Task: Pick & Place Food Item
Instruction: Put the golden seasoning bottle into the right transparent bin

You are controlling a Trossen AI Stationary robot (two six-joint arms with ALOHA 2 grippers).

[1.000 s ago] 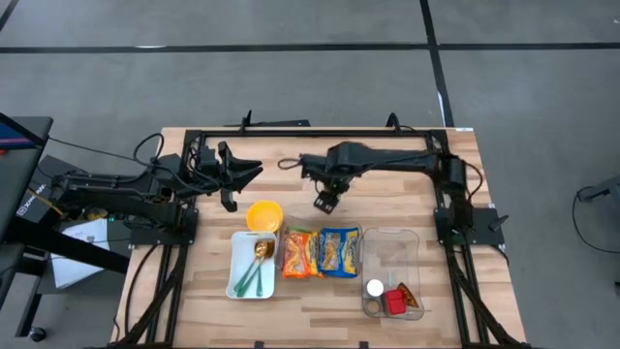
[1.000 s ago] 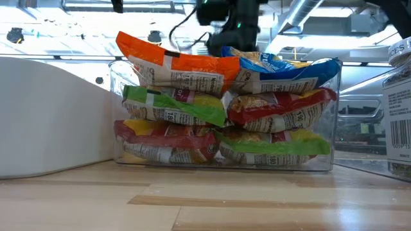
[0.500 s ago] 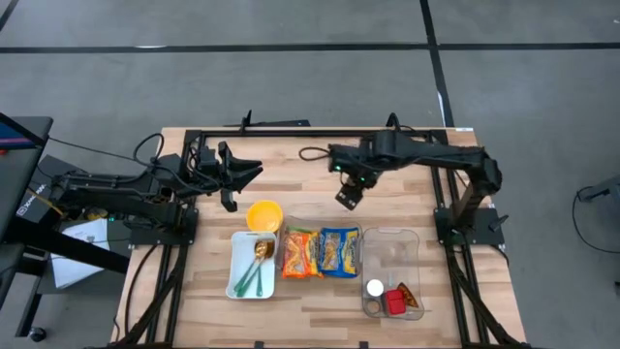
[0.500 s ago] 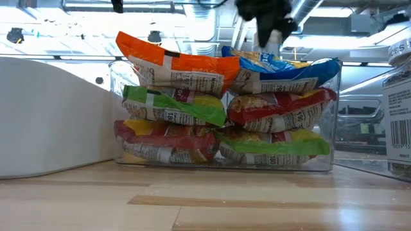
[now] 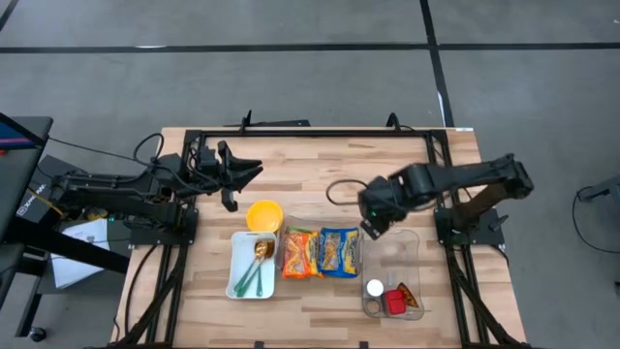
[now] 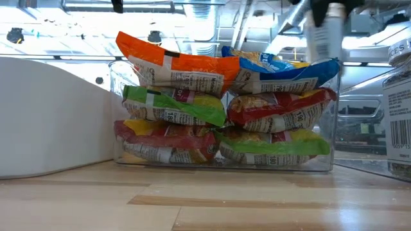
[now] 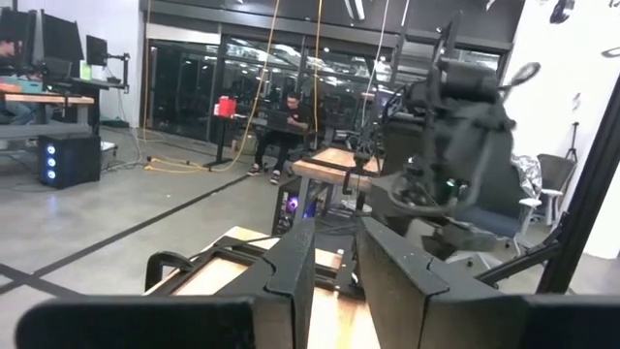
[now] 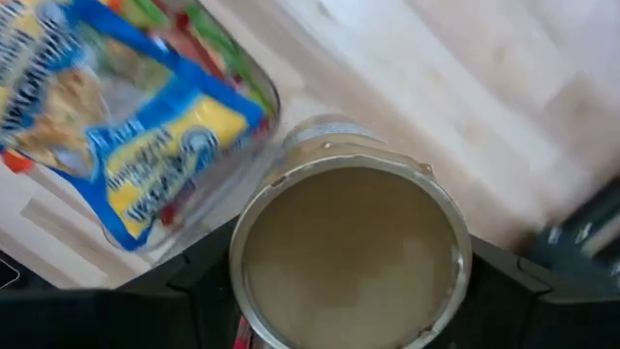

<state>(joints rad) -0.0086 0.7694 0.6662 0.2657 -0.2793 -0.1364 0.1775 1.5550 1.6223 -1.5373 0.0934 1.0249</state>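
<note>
Right end effector (image 5: pixel 373 215) hides the clear bin's (image 5: pixel 412 242) 11 o'clock corner in high view. Low view: can (image 6: pixel 321 29) motion-blurred, label unreadable; its top cut by wrist picture's edge. Packet bin's (image 6: pixel 324 128) lower packets hidden from above. Small items in clear bin too small to identify.

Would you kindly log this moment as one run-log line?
right gripper: shut on can, above clear bin | left gripper: parked

Wooden table (image 5: pixel 320 165): yellow bowl (image 5: pixel 263 214) near centre; white tray (image 5: pixel 238 276) at 7 o'clock; clear snack bin (image 5: pixel 320 252) at 6; clear container (image 5: pixel 392 247) at 4.
</note>
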